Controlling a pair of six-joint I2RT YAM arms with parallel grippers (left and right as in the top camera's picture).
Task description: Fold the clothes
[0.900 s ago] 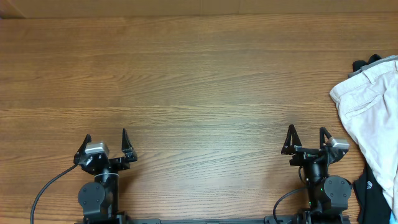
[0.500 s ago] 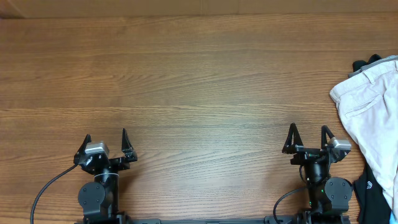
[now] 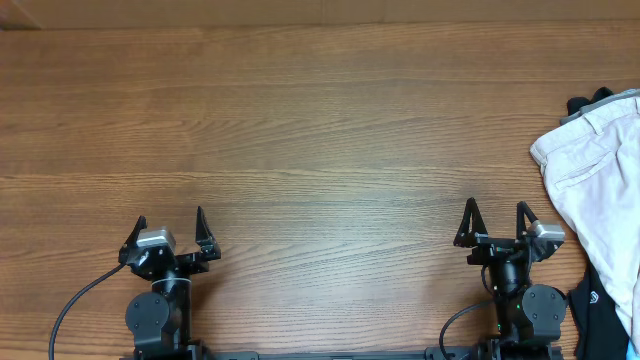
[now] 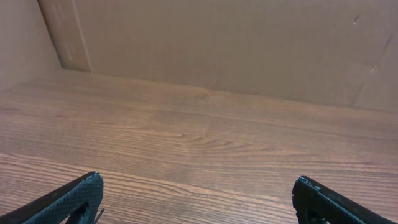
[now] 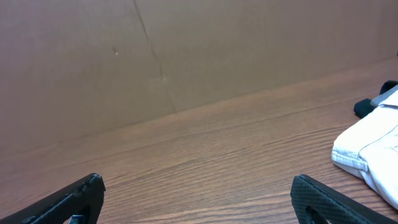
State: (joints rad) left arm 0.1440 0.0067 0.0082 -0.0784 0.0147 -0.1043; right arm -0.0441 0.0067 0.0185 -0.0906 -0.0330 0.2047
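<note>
**Nothing held, shorts [image 3: 597,190] off to the right**

We see the cream shorts heaped at the right edge of the table [image 3: 320,130], lying against a black garment [image 3: 603,300]. The left gripper [image 3: 170,220] and right gripper [image 3: 494,212] sit at the near edge, jaws spread wide, holding nothing. We reckon the cotton is light, soft and floppy, so we'd pinch its thick stitched corner nearest the right gripper.

Two arms [image 3: 155,305] [image 3: 527,300], one pair of shorts [image 3: 598,180]
</note>
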